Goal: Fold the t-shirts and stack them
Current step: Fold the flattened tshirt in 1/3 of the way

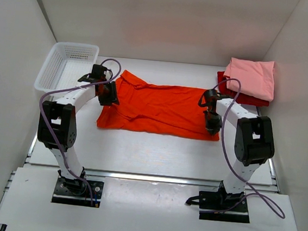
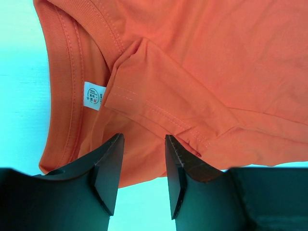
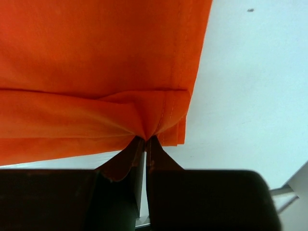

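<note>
Jaws: right gripper (image 3: 145,139) clamped on the orange t-shirt (image 1: 160,108) at its hem corner — left gripper (image 2: 143,144) parted beside the collar.
Long axis runs jaw to jaw, collar at the left jaws — white table (image 1: 150,153), white walls (image 1: 152,17).

matt orange cloth shirt (image 1: 160,108), stitched hems
</note>
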{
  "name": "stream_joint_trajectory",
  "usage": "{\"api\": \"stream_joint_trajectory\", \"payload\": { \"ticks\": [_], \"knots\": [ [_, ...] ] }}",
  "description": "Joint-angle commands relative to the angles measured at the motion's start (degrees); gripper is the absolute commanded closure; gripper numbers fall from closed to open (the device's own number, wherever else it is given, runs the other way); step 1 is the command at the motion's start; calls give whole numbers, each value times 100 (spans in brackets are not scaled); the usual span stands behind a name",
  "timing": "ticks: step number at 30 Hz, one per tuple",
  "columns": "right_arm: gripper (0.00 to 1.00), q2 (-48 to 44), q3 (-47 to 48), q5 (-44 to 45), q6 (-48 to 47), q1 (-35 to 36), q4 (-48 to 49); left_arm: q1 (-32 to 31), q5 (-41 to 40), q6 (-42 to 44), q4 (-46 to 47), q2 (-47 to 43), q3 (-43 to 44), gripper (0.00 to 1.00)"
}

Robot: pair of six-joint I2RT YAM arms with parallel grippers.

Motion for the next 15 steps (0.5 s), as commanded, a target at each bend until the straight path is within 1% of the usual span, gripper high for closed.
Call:
{"api": "stream_joint_trajectory", "payload": {
  "ticks": [1, 5, 8, 10, 11, 12, 15],
  "knots": [
    [100, -361, 303, -375, -12, -325, 223, 2, 182, -47, 159, -336, -41, 49],
    [100, -257, 653, -893, 15, -651, 303, -42, 130, -29, 124, -302, 11, 49],
    [100, -107, 944, -1035, 49, -783, 347, -34, 147, -20, 115, -301, 3, 49],
    [100, -2, 1111, -974, 49, -827, 356, -24, 199, -11, 124, -354, -6, 50],
    [98, 34, 1164, -930, 75, -810, 417, -25, 191, -3, 89, -354, -15, 49],
    [88, 130, 1287, -825, 128, -827, 478, -42, 130, 6, 97, -328, -6, 49],
    [75, 245, 1419, -553, 303, -845, 470, -16, 156, 15, 80, -336, -33, 47]
  ]
}}
